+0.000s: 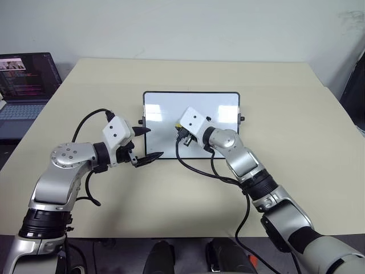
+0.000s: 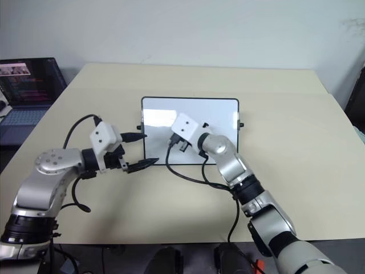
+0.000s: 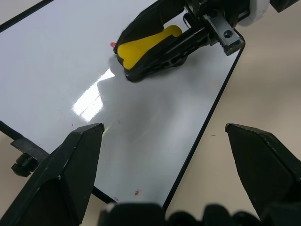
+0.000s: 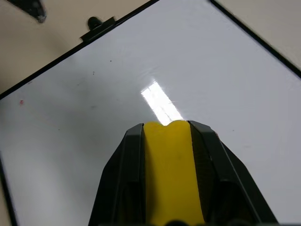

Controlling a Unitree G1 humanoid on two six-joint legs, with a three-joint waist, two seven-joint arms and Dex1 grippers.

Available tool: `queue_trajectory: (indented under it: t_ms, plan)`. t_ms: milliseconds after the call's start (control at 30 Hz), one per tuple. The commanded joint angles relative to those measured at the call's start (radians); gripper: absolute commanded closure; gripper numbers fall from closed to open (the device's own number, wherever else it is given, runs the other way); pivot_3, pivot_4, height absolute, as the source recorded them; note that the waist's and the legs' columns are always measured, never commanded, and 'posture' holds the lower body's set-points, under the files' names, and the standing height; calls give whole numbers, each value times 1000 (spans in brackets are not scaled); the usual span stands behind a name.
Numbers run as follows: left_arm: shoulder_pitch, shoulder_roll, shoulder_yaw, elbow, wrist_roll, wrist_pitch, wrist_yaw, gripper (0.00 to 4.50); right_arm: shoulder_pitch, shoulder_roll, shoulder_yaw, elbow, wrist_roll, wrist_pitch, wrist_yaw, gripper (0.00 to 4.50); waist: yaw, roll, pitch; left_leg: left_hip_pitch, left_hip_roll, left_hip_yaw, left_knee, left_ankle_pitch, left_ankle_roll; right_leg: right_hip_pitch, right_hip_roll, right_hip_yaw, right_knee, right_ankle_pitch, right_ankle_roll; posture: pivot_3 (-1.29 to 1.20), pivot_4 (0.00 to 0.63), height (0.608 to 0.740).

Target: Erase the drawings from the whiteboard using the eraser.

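Right tool (image 4: 165, 141) grips eraser (image 4: 170, 174), seemingly pressing whiteboard (image 4: 84, 122).

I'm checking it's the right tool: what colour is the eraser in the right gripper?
Yellow; the eraser shows best in the right wrist view, clamped in the right gripper.

- The right gripper (image 4: 167, 141), two black fingers on a silver arm, reaches forward and leftward, its jaws clamped on the small yellow eraser block with a black base (image 3: 141, 47).
- The left gripper (image 1: 146, 142), black-fingered too, hangs well left of that eraser, jaws spread wide with nothing between them, pointing rightward toward it.
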Motion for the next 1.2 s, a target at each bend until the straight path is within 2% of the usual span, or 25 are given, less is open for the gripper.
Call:
queue_trajectory:
  t_ms: [33, 333, 567, 667, 933, 1000, 1200]
  plan:
    - [-14, -2, 9, -22, -14, -8, -7, 0, -46, -17, -63, 38, -23, -29, -88, 3514, 0, 0, 0, 0, 0, 0, 0, 0, 0, 0, 0, 0, 0, 0, 0, 0, 150, 740]
    - [-13, -12, 5, -21, -8, -13, -9, 0, 18, -85, 3, 10, -27, 65, 80, 3514, 4, -1, -1, 0, 0, 0, 0, 0, 0, 0, 0, 0, -1, 0, 0, 0, 150, 740]
    - [-23, -19, -4, -7, -3, -21, -16, 0, -14, -93, -59, 0, -29, 38, -10, 3515, 3, -1, -1, 1, 0, 0, 0, 0, 0, 1, 0, 0, 0, 0, 0, 0, 150, 740]
    - [-30, -23, -8, 1, -1, -25, -16, 0, -11, -113, -58, 11, -25, 59, 5, 3515, 5, -1, -1, 1, -1, 0, 0, 1, 1, 1, 0, 0, 0, 1, 0, 0, 150, 740]
    - [-43, -33, -17, 15, 2, -36, -19, 0, 61, -147, 7, -75, -9, 156, 167, 3515, 4, -1, -1, 1, -1, 0, 0, 1, 1, 2, 0, 0, -1, 1, 0, 0, 150, 740]
    - [-44, -32, -17, 16, 2, -37, -20, 0, 64, -142, 6, -84, -20, 152, 158, 3515, 3, -1, -1, 1, 0, 0, 0, 1, 1, 2, 0, 0, 0, 1, 0, 0, 150, 740]
    - [-43, -32, -18, 16, 0, -37, -20, 0, -8, -111, -70, -20, -30, 67, -6, 3515, -1, -1, -1, 2, 0, 0, 0, 1, 2, 1, 1, 1, 0, 1, 0, 0, 150, 740]
